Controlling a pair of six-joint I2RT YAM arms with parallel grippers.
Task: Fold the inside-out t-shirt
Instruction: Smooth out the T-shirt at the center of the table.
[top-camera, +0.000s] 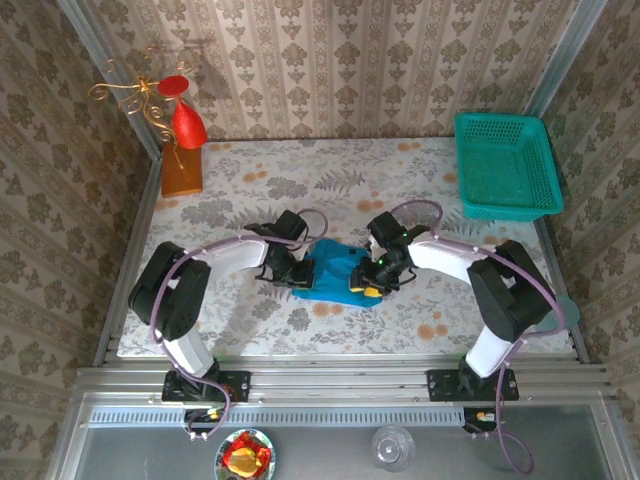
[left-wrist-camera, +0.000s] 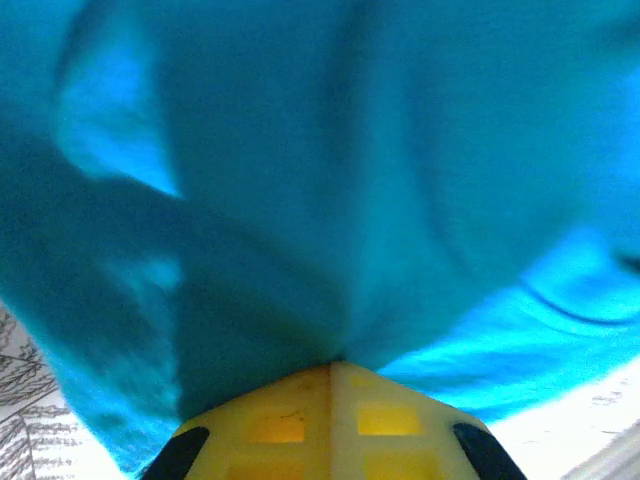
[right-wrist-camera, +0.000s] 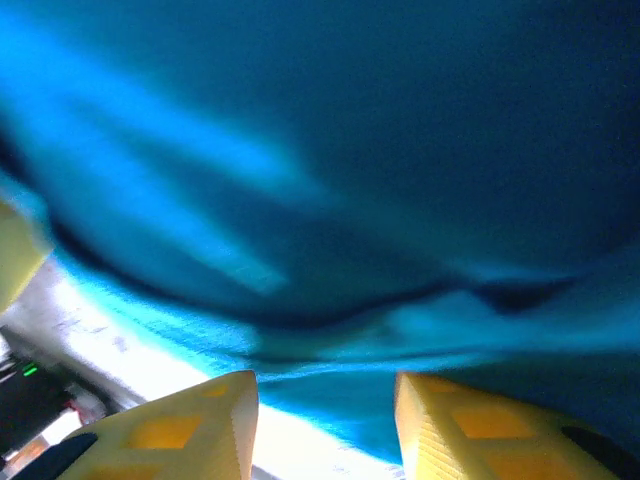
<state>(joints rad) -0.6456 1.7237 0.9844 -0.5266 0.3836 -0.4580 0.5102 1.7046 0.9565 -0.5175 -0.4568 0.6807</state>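
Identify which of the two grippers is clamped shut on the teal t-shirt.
The left gripper: its yellow fingers meet, pinching the t-shirt. The right gripper has its fingers apart, with a clear gap between them.

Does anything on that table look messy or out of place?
The t-shirt lies in a creased, folded bundle mid-table, not spread flat. The left gripper pinches a fold of it; the right gripper stands open by the cloth. Nothing looks spilled or broken.
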